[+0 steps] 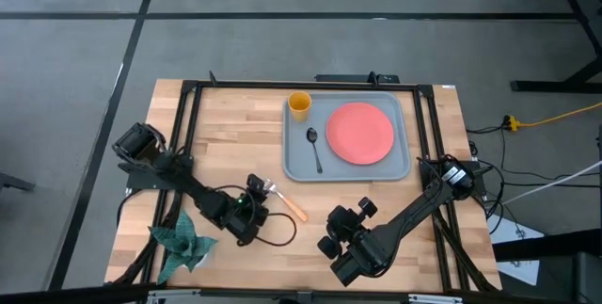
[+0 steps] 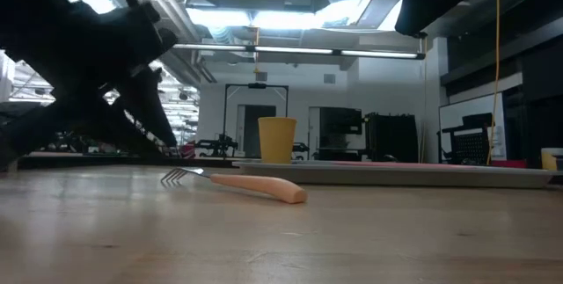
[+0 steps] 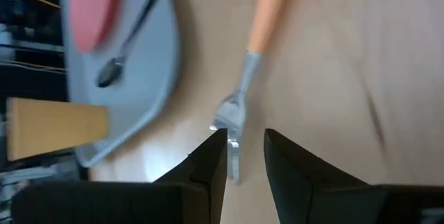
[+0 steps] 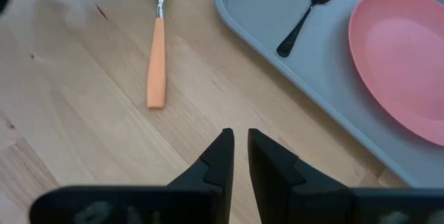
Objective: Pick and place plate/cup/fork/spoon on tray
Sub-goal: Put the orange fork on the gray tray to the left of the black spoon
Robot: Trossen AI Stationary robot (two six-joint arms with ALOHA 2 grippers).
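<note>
A: Where's the fork point(image 1: 282, 200)?
B: On the surface, at seven o'clock from the tray point(image 1: 293, 165). The left hand point(image 3: 244, 156) is slightly open, above the tines, nothing pinched. The right hand point(image 4: 237, 156) waits at five o'clock, nearly pressed together, empty.
A: Risk?
B: Tines look thin; the fingers point(image 3: 208, 161) may slide off. Count: one plate point(image 1: 359, 133), one cup point(image 1: 299, 105), one spoon point(image 1: 313, 147), one fork.

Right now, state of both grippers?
Left gripper: slightly open, fingers above the fork tines, not closed on it.
Right gripper: narrow gap between fingers, holding nothing, over bare table.
</note>
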